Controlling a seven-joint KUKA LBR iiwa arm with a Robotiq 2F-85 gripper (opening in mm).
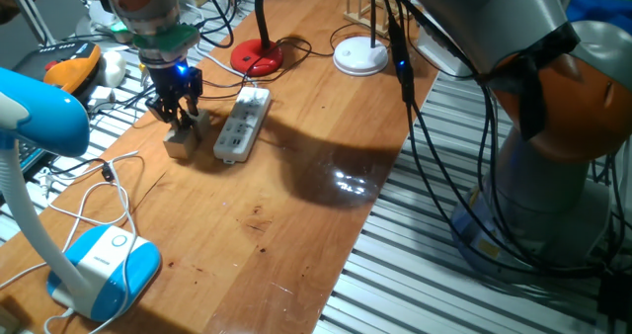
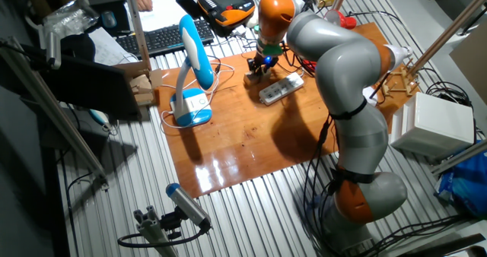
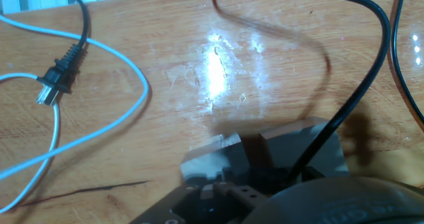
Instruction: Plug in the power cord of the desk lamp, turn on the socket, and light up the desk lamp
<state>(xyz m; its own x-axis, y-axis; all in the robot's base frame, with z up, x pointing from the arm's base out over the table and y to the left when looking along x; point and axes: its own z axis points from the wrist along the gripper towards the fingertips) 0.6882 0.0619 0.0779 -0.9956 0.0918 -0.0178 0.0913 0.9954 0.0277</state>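
End effector (image 1: 178, 117) grip unclear, over grey block (image 1: 182, 141) beside long white socket (image 1: 243, 125)

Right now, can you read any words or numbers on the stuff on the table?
No words or numbers can be read anywhere.
Power strip: marks by the outlets, too small to read.
Blue lamp base: a faint ring, no letters.
Orange and black handheld box: its screen is too blurred to read.

Socket (image 1: 243, 124) flanks the gripper (image 1: 177, 114); white cable (image 1: 111, 181) apparently clutters nearby.
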